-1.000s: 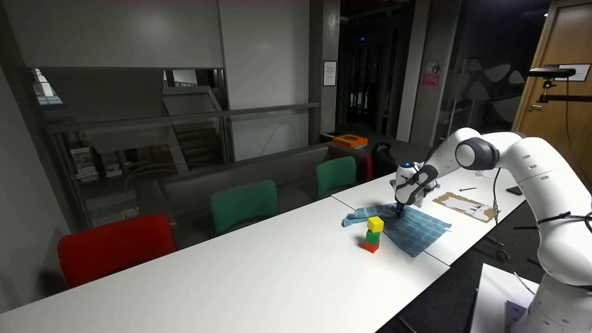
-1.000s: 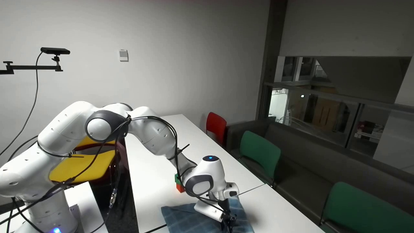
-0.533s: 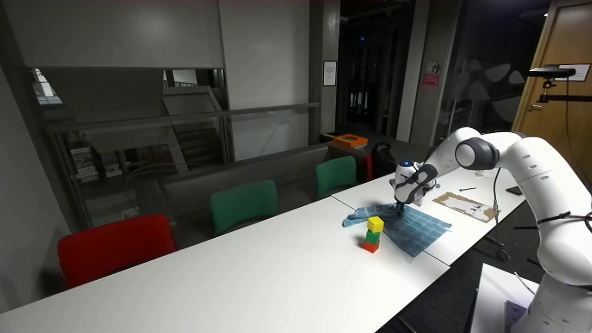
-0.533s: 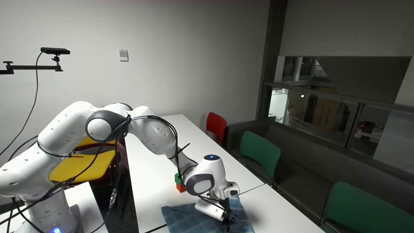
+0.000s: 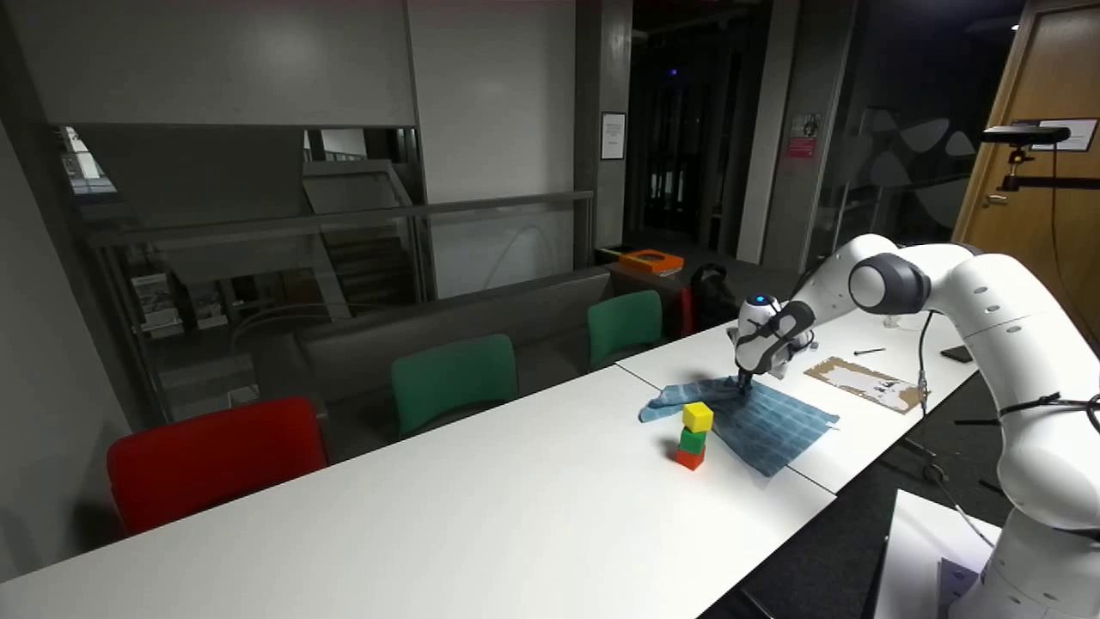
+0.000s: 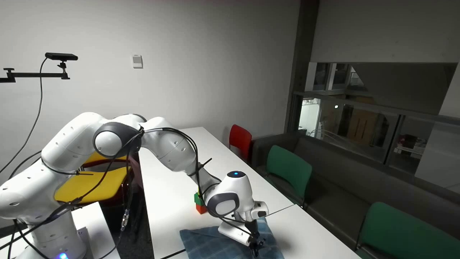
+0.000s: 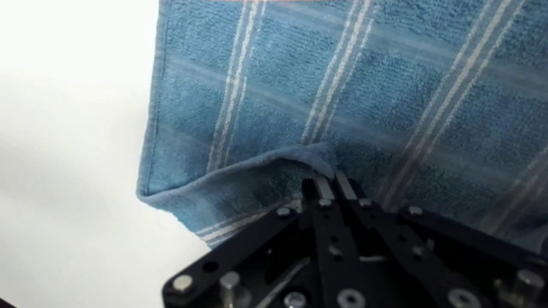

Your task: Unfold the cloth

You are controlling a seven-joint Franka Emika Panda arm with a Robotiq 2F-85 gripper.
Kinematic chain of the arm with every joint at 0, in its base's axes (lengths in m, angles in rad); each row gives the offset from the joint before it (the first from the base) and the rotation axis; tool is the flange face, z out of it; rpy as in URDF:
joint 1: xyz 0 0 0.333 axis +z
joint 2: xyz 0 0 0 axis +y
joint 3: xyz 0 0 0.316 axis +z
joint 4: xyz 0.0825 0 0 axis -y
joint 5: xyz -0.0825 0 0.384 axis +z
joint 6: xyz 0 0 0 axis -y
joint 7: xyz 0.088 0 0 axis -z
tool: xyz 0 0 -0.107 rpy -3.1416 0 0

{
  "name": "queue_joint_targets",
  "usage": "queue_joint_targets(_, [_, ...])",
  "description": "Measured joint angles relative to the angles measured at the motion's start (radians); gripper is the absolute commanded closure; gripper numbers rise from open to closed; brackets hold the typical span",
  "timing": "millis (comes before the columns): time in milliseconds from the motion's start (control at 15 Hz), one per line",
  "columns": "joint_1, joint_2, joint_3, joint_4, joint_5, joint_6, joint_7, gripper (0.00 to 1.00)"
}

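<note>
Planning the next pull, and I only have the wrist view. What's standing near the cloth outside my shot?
Observer: A stack of three blocks, off to the side and apart from the cloth; it shows in both exterior views.
Operator: Tabletop continuous under the cloth?
Observer: No. In both exterior views the cloth lies across a seam in the white table.
Operator: Anything across the cloth from the stack?
Observer: Yes, in an exterior view a ragged brown-and-white sheet lies flat on the table there, clear of the cloth. Can't tell what it's for.
</note>
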Motion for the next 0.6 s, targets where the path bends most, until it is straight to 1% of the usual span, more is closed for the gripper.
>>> queue_joint_targets(333, [-0.073,-0.051,0.008,-0.035,0.024,0.102,-0.001,0.99])
queue_joint_targets(600, [-0.145,-0.093,0.044,-0.064,0.037,0.122,-0.003,0.99])
